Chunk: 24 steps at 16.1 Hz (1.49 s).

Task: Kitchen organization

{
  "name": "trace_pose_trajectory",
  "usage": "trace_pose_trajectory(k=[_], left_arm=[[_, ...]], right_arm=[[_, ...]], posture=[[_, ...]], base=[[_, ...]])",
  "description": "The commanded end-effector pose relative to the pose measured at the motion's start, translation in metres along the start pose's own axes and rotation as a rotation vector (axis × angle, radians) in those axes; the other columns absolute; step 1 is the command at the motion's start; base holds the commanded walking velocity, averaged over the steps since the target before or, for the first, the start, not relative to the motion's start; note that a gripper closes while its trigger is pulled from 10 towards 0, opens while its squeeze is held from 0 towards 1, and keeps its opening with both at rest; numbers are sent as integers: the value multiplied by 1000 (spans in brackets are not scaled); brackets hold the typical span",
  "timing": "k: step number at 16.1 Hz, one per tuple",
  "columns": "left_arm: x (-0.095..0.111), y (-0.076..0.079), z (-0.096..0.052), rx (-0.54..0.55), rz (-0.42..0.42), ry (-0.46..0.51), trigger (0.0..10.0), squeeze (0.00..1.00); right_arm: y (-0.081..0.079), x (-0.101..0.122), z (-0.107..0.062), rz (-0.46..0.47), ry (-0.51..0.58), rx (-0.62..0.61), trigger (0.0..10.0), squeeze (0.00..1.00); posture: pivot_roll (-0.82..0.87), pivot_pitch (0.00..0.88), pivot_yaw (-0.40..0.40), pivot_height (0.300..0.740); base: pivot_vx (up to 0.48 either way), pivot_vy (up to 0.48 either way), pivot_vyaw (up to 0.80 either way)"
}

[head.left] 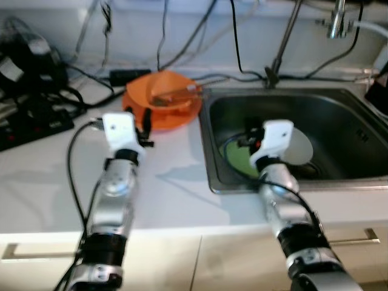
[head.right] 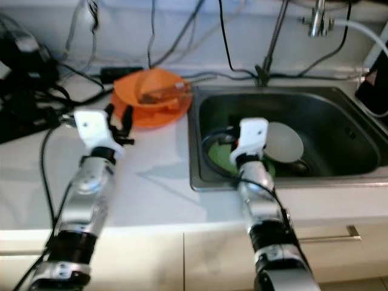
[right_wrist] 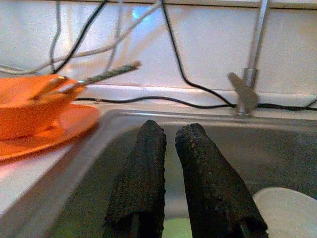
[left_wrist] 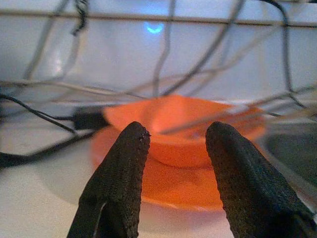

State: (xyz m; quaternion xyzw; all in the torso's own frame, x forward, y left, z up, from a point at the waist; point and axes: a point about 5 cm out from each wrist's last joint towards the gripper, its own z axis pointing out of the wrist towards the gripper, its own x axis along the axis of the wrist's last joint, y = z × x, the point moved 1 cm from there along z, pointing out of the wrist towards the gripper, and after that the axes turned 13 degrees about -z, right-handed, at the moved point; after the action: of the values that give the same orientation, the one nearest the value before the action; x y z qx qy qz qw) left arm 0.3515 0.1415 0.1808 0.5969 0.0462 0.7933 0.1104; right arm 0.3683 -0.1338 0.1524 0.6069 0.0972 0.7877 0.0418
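**Both arms out over the counter and sink**

My left gripper [left_wrist: 173, 163] hangs with its two black fingers [left_wrist: 119, 183] spread apart, nothing between them, low above the white counter [head.left: 176, 182]. Looking along them, I see the orange bowl [left_wrist: 183, 131] just ahead, sitting on the orange plate [left_wrist: 173, 186], and the gap between my fingers lines up with the bowl's near wall without touching it. Utensils [head.left: 179, 94] lie tilted in the bowl, their handles sticking out over its rim toward the sink (they are too blurred for me to say which kind).

My right gripper [right_wrist: 170, 163] is held over the near left part of the steel sink [head.left: 357, 173], its fingers [right_wrist: 141, 173] drawn close together with only a thin slit between them and nothing held. Below and beyond them in the basin lie a green plate [head.left: 237, 162] and, beside it to the right, a pale round plate [head.left: 300, 148]; my white wrist housing covers where the two meet, so I cannot tell whether they overlap.

The bowl and plate stand on the counter just left of the sink's rim. Behind them black cables [head.left: 163, 42] trail along the wall, dark equipment [head.left: 30, 73] sits at the counter's far left, and the tap [head.left: 336, 21] rises at the sink's back, just left of its middle.
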Motion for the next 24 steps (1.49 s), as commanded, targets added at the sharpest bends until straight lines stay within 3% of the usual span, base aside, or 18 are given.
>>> trace_pose_trajectory(k=[1,7,10,13,17,24], left_arm=[[1,2,1,-11,3,-2,10000,0],[1,5,6,-31,-7,-57,10000,0],[8,0,28,-85,76,-212,10000,0],[19,-4,42,-122,50,-271,10000,0],[30,-13,55,-129,93,-400,10000,0],[13,-16,68,-111,122,-539,10000,0]], right_arm=[[2,-6,-4,-1,-23,-6,10000,0],[0,-6,-3,1,-22,4,10000,0],[-3,-5,-3,7,-20,9,10000,0],[-6,-5,-3,13,-19,7,10000,0],[-4,-6,-4,21,-21,-9,10000,0],[-6,-7,-4,30,-26,-19,10000,0]], posture=[[114,36,-13,740],[114,30,-9,740],[117,19,6,740],[117,10,24,740],[119,16,42,740],[115,21,52,740]], base=[[0,0,0],[0,0,0],[0,0,0],[0,0,0],[0,0,0],[0,0,0]])
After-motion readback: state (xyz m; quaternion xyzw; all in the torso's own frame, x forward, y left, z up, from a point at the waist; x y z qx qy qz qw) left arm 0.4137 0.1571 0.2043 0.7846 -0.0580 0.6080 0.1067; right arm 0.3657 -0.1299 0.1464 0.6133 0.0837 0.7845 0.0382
